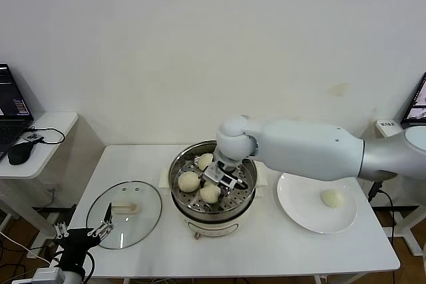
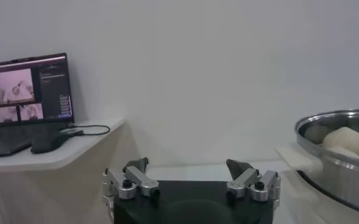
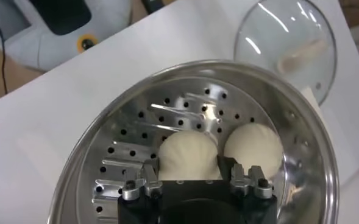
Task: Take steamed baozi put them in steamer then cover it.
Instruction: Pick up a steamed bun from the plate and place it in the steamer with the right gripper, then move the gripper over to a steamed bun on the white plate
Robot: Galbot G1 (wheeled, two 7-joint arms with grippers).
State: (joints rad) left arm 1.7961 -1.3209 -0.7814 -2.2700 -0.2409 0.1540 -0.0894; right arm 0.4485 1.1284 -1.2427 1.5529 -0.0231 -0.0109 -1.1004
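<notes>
Right gripper: the right gripper (image 1: 221,176) is held inside the steamer (image 1: 246,204), fingers (image 3: 150,172) spread about a smooth cream baozi (image 3: 189,157).
Room: a second bun (image 3: 253,145) is seen just beside one finger; the perforated steel tray is bare on the other side.
Left gripper: the left gripper (image 2: 190,172) is parked well up, fingers apart, beside the glass cover (image 1: 142,221).
Table: a fourth bun (image 1: 332,198) is left on the white plate (image 1: 299,214).

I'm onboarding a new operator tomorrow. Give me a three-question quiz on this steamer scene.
1. How many baozi lie in the steamer?
2. True or false: the cover sits on the steamer.
3. What is left on the plate: A) nothing, B) one baozi, C) two?

Key: 1. Three, the right gripper over them. 2. False; it lies on the table near the left gripper. 3. B.
</notes>
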